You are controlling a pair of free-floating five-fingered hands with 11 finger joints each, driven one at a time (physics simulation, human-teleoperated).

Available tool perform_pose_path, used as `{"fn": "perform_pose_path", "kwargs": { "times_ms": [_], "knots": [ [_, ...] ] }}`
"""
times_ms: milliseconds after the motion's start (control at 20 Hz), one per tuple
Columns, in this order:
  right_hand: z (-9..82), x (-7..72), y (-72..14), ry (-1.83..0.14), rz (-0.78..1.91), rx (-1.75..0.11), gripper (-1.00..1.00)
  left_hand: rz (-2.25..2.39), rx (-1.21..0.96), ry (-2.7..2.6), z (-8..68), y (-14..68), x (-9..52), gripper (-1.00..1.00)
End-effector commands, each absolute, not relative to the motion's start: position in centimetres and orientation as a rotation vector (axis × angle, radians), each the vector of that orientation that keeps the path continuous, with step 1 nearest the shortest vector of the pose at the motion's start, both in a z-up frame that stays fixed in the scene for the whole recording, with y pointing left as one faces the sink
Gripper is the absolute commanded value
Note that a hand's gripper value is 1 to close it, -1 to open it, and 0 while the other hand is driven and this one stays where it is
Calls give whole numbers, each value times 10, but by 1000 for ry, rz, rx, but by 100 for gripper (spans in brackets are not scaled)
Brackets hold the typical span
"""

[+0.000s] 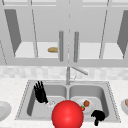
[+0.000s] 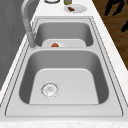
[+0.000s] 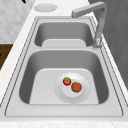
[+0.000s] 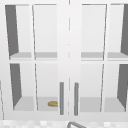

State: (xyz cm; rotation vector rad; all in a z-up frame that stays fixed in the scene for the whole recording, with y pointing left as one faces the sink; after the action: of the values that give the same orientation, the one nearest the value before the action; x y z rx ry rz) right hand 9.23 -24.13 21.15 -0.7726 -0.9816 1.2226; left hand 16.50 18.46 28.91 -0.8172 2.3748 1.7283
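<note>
- Hovering with straight, spread fingers, the left hand (image 1: 40, 92) hangs over the left basin, holding nothing.
- Right hand (image 1: 98, 116), curled and empty, sits nearest the plate (image 1: 93, 104) in the right basin.
- The plate looks stiff, slick and breakable; grip its rim.

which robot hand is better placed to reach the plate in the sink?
Probably right. The right robot hand sits at the right basin's front edge, near the plate holding the food; the left robot hand hangs over the left basin.
</note>
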Motion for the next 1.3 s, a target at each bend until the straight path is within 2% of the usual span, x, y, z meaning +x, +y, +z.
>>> {"fn": "perform_pose_path", "kwargs": {
  "times_ms": [0,1250],
  "knots": [
    [212,92,-241,-982,1223,-773,0,1569,-853,2484,289,182,172,-100],
    [212,92,-241,-982,1223,-773,0,1526,-905,2563,290,122,191,-100]
  ]
}}
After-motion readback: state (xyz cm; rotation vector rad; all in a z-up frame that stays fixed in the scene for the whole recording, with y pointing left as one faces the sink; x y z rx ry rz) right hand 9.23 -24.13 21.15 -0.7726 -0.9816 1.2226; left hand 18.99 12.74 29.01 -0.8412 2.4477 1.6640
